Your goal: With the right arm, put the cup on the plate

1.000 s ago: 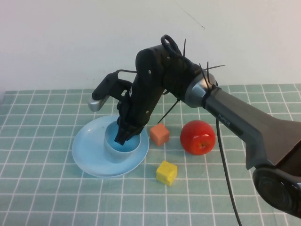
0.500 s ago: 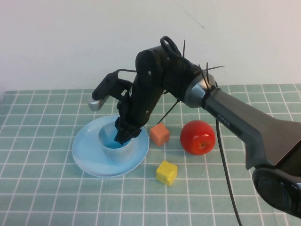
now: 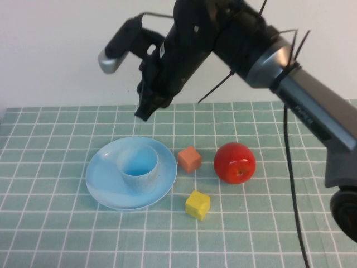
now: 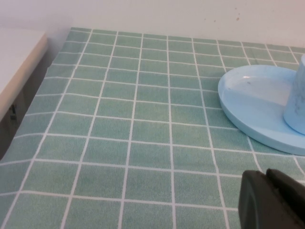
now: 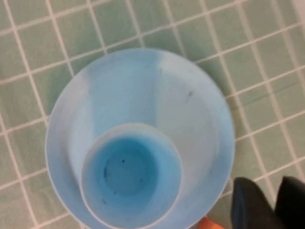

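Light blue cup and plate, green white-gridded cloth, black right gripper

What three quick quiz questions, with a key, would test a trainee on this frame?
1. True or false: the cup stands upright on the plate.
2. Which thing lies nearest the red apple: (a) the orange cube, (b) the plate, (c) the cup?
3. Where is the right gripper, and does it hold anything?

Key:
1. True.
2. (a); the yellow cube sits nearer the camera than both.
3. It hangs in the air above the far rim of the plate, clear of the cup, holding nothing. The left gripper is also in the air, well away from the plate.
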Robot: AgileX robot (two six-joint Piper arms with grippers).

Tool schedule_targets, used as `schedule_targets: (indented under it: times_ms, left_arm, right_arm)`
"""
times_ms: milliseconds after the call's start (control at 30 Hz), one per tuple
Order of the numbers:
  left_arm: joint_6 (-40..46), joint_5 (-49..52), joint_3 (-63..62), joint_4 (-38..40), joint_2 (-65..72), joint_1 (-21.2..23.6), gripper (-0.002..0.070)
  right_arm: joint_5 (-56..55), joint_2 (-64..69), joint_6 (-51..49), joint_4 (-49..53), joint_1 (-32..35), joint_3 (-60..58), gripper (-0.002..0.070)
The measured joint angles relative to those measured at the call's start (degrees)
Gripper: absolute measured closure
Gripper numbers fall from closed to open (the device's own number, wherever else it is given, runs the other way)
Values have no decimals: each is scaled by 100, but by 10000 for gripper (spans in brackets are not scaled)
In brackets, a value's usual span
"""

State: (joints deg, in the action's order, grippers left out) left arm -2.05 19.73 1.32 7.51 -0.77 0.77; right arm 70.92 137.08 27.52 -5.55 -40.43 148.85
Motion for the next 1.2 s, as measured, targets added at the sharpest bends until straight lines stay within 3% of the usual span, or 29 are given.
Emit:
schedule_targets:
  times_ms: [67,200,533,967,1200]
  left_arm:
    - [0,0,0,0,0,0,678]
    - [0,0,0,0,0,0,678]
    - [0,0,0,0,0,0,678]
    - [-11,0,0,0,0,0,678]
    - [-11,0,0,0,0,0,678]
  right_arm:
    - [0,-251,-115,72,0,58,610]
    - [0,-727,-210,162,0,71,663]
    - [0,-2345,-319,1173,0,-368,673]
    - [0,-5262,-886,2101,0,-3700,677]
    - [0,-5781,-1079,2101,0,-4305,678]
